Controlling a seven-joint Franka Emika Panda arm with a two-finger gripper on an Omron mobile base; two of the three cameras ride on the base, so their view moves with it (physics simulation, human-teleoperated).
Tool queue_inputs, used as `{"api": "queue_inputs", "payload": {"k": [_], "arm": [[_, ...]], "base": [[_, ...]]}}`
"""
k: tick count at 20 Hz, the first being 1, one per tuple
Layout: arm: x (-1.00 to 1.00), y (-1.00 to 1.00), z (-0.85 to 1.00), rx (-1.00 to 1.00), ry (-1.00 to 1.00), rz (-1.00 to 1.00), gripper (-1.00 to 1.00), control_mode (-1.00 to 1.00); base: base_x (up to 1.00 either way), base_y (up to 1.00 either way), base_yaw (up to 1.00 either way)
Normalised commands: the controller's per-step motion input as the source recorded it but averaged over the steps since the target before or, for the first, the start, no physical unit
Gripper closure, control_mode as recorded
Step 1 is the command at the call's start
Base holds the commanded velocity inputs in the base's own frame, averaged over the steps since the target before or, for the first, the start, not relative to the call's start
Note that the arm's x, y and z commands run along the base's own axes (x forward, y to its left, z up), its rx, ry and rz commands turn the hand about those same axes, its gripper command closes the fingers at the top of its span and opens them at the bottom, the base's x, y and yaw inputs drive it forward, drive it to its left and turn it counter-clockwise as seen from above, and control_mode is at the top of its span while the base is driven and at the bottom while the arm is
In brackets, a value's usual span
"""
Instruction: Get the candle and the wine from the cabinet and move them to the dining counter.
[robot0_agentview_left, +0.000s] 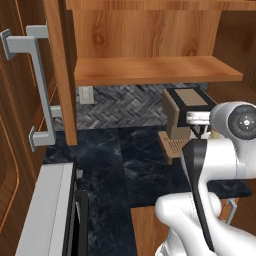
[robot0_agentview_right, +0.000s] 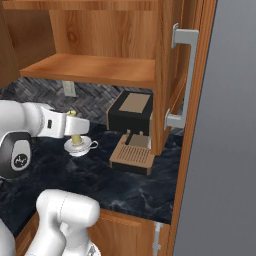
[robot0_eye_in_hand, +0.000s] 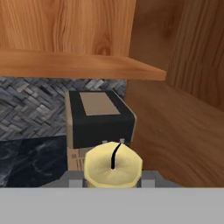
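Hand view shows the gripper (robot0_eye_in_hand: 113, 181) pinching the candle (robot0_eye_in_hand: 113, 168); carry it upright, clear of the coffee machine (robot0_eye_in_hand: 99, 118) at twelve o'clock.

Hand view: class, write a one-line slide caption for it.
Gripper shut on the pale yellow candle, before a black-and-tan coffee machine under the cabinet shelf.

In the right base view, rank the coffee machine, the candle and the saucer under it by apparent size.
1. Coffee machine, clearly largest.
2. Saucer.
3. Candle, smallest, held in the gripper just above the saucer and partly hidden by it.
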Motion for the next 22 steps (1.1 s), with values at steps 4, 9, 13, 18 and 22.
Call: {"api": "queue_inputs", "payload": {"k": [4,9,13,18,22], "arm": [[-0.08,0.0,0.0,0.0,-0.01,0.0,1.0,-1.0],[-0.26,0.0,-0.01,0.0,-0.01,0.0,1.0,-1.0],[-0.25,0.0,0.0,0.0,0.0,0.0,1.0,-1.0],[-0.35,0.0,0.0,0.0,-0.01,-0.01,1.0,-1.0],[-0.33,0.0,-0.03,0.0,0.0,-0.03,1.0,1.0]], "base": [[0.0,0.0,0.0],[0.0,0.0,0.0],[0.0,0.0,0.0],[0.0,0.0,0.0],[-0.12,0.0,-0.02]]}}
